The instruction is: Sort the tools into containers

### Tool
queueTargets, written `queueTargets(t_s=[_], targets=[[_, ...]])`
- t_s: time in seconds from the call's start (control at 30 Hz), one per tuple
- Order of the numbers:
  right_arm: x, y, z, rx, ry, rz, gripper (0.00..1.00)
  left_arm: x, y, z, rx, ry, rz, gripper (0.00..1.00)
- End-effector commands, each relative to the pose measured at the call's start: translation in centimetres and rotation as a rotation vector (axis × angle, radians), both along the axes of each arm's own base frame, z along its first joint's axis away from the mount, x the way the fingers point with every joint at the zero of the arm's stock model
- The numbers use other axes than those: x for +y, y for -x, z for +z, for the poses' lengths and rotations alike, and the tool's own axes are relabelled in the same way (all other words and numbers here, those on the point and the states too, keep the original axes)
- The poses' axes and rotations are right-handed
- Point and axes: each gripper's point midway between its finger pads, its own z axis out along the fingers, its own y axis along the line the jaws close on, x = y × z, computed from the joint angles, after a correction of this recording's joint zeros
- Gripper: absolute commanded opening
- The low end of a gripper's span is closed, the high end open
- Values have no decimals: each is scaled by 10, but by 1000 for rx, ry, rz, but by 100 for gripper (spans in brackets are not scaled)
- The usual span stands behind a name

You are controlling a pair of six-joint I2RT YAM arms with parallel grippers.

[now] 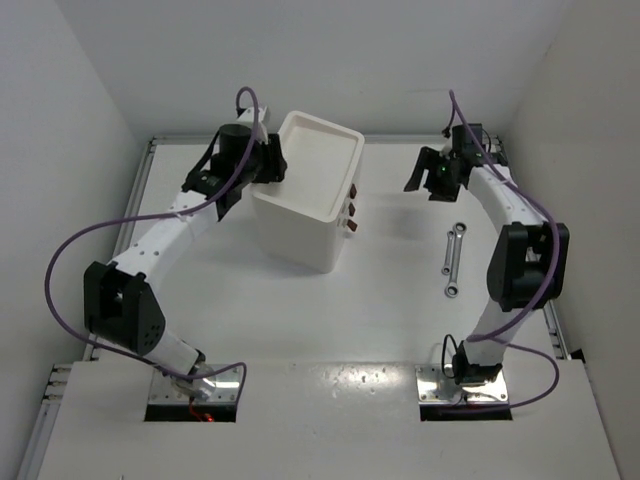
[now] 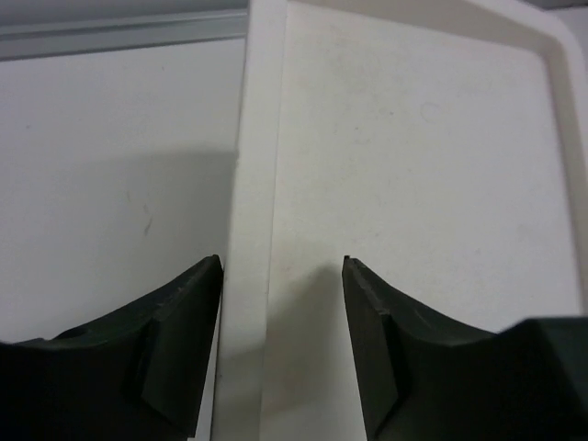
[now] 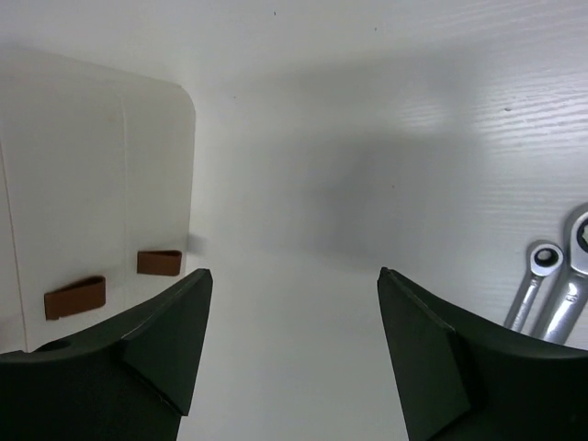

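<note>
White boxy plastic drawer unit [image 1: 305,205] stands on the white tabletop [image 1: 250,310], far centre. Recessed tray top faces up. Three small brown drawer handles [image 1: 353,207] are on its right face.

Left pincer [image 1: 272,165] is at the unit's far left edge. Left wrist view: pincer [image 2: 283,260] spread apart, straddling the tray's left rim [image 2: 248,184]. One fingertip is over the tabletop, the other over the tray floor. Contact with the rim cannot be told. Nothing held.

Right pincer [image 1: 425,178] hangs to the right of the unit, well apart from it. Right wrist view: pincer [image 3: 294,272] is spread wide with only bare tabletop between the fingers. The unit's handle face [image 3: 92,184] is at left.

Two slim silver metal wrenches [image 1: 453,262] lie side by side on the tabletop, right of the unit, nearer than the right pincer. Their ring ends [image 3: 551,294] show at the right edge of the right wrist view.
</note>
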Motion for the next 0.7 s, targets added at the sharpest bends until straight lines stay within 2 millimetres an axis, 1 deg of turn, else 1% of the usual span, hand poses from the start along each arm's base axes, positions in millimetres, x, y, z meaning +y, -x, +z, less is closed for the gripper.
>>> queueTargets(t_s=[0.0, 0.03, 0.07, 0.1, 0.13, 0.17, 0.2, 0.23, 0.3, 0.33, 0.37, 0.4, 0.43, 0.47, 0.5, 0.53, 0.57, 0.6, 0.63, 0.67], targets=[[-13, 0, 27, -103, 49, 5, 73, -21, 14, -48, 170, -3, -9, 62], [-11, 7, 25, -96, 41, 11, 73, -21, 12, -43, 157, -8, -14, 62], [-11, 9, 25, -102, 41, 11, 73, -22, 9, -34, 135, -7, -18, 64], [-12, 10, 25, -109, 48, 19, 73, -22, 8, -30, 123, -11, -23, 64], [-12, 14, 18, -91, 47, 19, 73, -23, 6, -23, 104, -17, -29, 64], [-10, 15, 22, -100, 40, 25, 73, -23, 4, -19, 96, -13, -29, 64], [-14, 18, 16, -87, 46, 23, 72, -23, 3, -15, 84, -19, -34, 64], [-15, 20, 16, -97, 52, 31, 72, -20, 2, -5, 57, -30, -29, 64], [-15, 23, 15, -94, 58, 38, 71, -23, 2, 18, -7, -56, -39, 64], [-15, 24, 11, -93, 58, 38, 71, -19, -2, 25, -30, -73, -19, 64], [-17, 24, 12, -93, 49, 35, 71, -14, -1, 44, -75, -73, -3, 64], [-17, 25, 12, -102, 49, 35, 71, -14, -3, 51, -104, -91, -13, 64], [-16, 28, 8, -93, 45, 48, 70, -9, -3, 64, -135, -100, 4, 65], [-18, 29, 10, -103, 39, 45, 70, -8, -2, 83, -177, -96, 2, 65], [-18, 29, 10, -103, 39, 45, 70, -4, -3, 91, -199, -116, 9, 65], [-18, 31, 11, -106, 39, 45, 68, 0, -2, 104, -227, -119, 23, 65], [-23, 31, 11, -108, 45, 39, 68, 0, -1, 118, -266, -111, 24, 66], [-23, 34, 11, -108, 45, 39, 68, 3, 4, 136, -309, -102, 26, 68], [-23, 34, 11, -108, 45, 39, 68, 4, 6, 144, -329, -93, 29, 69], [-33, 33, 15, -117, 75, 7, 68, 8, 8, 156, -362, -93, 41, 71]])
